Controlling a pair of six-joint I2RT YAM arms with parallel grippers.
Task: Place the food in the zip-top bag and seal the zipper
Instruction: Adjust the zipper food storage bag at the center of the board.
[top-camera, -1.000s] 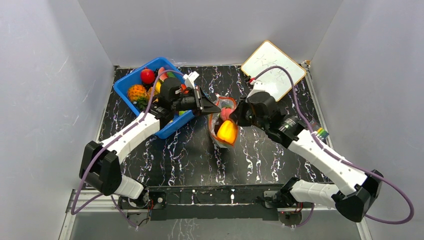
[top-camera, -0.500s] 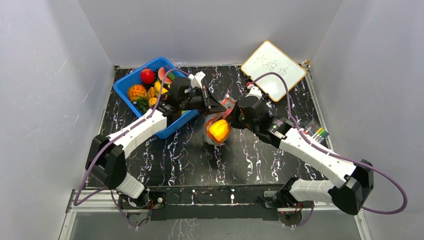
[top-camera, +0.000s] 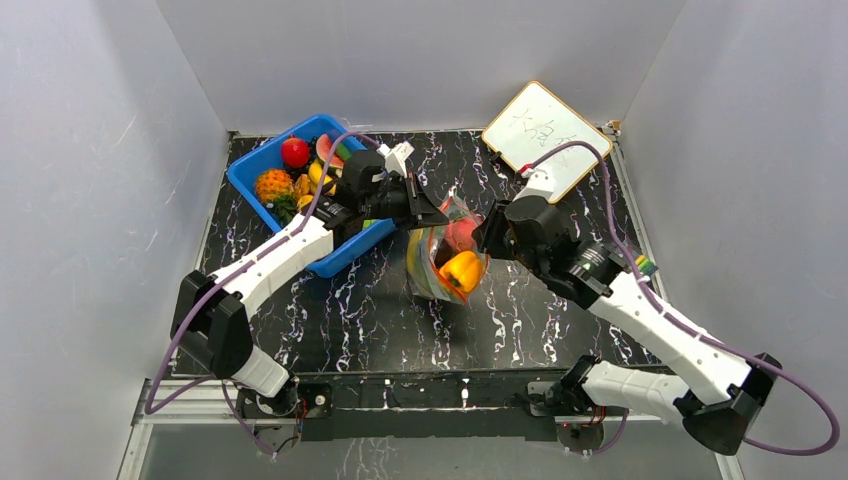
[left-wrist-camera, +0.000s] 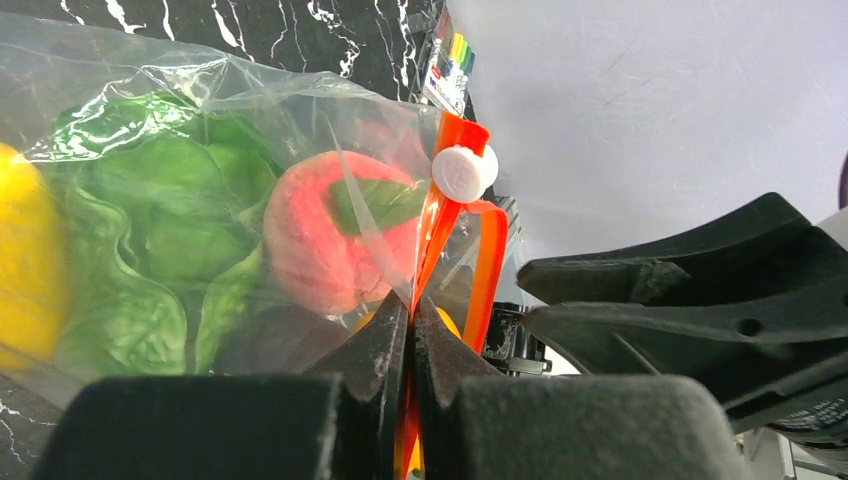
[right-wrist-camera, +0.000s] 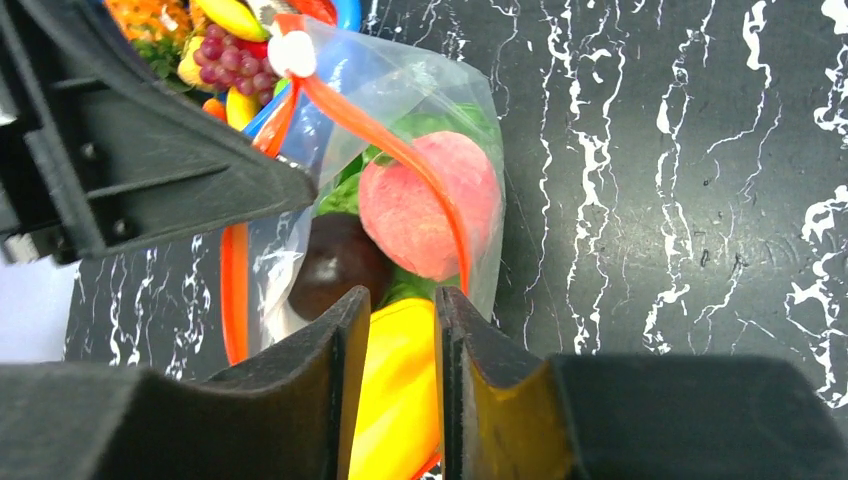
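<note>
The clear zip-top bag (top-camera: 438, 265) hangs over the middle of the table from my left gripper (top-camera: 432, 213). That gripper (left-wrist-camera: 411, 312) is shut on the red-orange zipper (left-wrist-camera: 440, 232), just below its white slider (left-wrist-camera: 464, 172). Food fills the bag: green lettuce (left-wrist-camera: 170, 220), a pink fruit (right-wrist-camera: 430, 200), a dark plum (right-wrist-camera: 335, 265) and a yellow pepper (top-camera: 461, 271). My right gripper (top-camera: 487, 235) hovers just right of the bag's mouth. Its jaws (right-wrist-camera: 400, 300) stand parted, with the pepper (right-wrist-camera: 400, 390) showing through the gap below them and nothing gripped.
A blue bin (top-camera: 245, 178) with more toy fruit sits at the back left, under the left arm. A whiteboard (top-camera: 545, 125) leans at the back right corner. A pack of markers (top-camera: 641, 266) lies by the right wall.
My right gripper has opened and drawn back to the right from the bag. The bag now hangs from the left gripper alone, and the pepper has shifted to the right with it.
</note>
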